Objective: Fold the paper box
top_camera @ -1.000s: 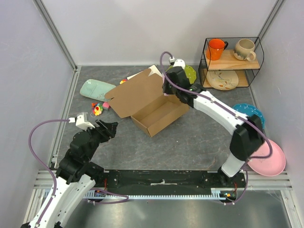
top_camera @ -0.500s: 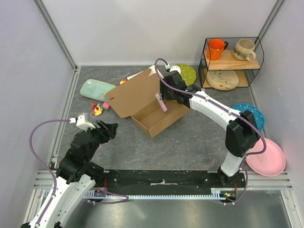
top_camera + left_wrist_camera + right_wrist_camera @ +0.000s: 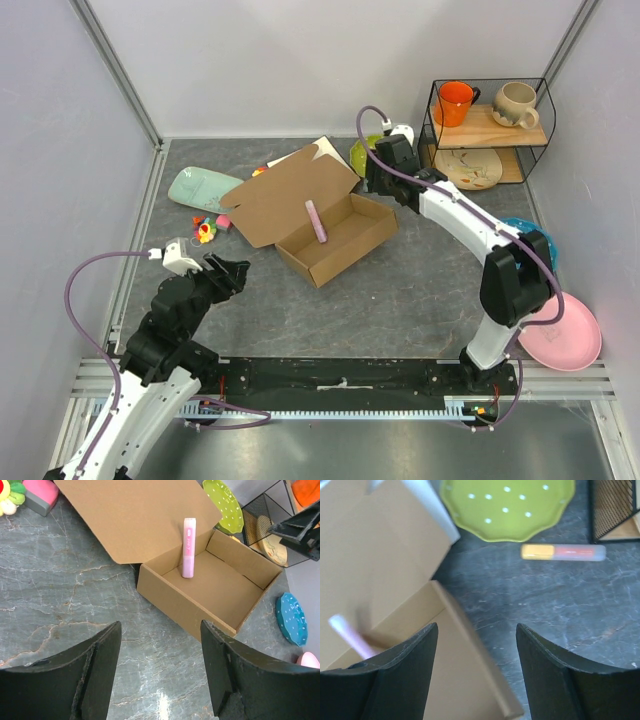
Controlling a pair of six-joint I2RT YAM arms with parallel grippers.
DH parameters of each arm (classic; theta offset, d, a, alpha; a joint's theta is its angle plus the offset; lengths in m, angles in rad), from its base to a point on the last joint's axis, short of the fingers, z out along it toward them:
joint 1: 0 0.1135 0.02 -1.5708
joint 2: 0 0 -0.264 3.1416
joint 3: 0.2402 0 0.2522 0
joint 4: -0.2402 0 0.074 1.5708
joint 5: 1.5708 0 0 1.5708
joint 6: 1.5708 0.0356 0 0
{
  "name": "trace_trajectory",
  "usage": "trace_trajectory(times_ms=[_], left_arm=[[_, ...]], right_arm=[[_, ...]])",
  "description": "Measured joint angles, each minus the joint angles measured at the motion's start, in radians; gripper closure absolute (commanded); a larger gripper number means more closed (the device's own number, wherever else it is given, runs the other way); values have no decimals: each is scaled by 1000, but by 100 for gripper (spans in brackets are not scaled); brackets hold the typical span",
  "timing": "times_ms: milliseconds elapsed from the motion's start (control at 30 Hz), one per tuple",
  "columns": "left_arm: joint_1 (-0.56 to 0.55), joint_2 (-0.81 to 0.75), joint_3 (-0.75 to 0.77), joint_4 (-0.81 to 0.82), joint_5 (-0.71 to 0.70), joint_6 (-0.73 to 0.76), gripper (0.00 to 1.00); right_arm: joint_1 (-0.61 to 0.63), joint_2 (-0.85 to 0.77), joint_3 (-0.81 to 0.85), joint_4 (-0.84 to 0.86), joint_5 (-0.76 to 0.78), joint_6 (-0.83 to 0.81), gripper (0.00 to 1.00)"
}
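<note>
The brown cardboard box [image 3: 335,240] sits mid-table, its tray open upward and its lid [image 3: 280,195] laid back to the left. A pink tube [image 3: 316,220] leans inside the tray against the lid fold; it also shows in the left wrist view [image 3: 189,547]. My right gripper [image 3: 375,180] is open and empty above the box's far right corner [image 3: 455,630]. My left gripper [image 3: 232,272] is open and empty, well above the table to the left of the box [image 3: 210,587].
A green dotted plate [image 3: 507,507] and a yellow-orange tube [image 3: 563,552] lie behind the box. A wire shelf [image 3: 488,130] with mugs stands back right. A teal plate [image 3: 530,240] and a pink plate [image 3: 570,335] lie right. Toys [image 3: 205,230] and a mint tray [image 3: 203,188] lie left.
The right gripper let go of the pink tube, which now leans in the box tray, and drew back right toward the green plate. The left arm has not moved.
</note>
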Motion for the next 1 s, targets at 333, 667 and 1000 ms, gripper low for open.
trace_trajectory(times_ms=[333,667,1000], left_arm=[[0,2,-22,1,13,-14,30],[0,53,-62,39,49,-34,30],[0,130,-119,99,80,-56,30]], right_arm=[[-50,60,-175,75,-51,-21,47],[-43,-130,-552,189,-91,41,47],[28,-354,-755,248,-102,109,36]])
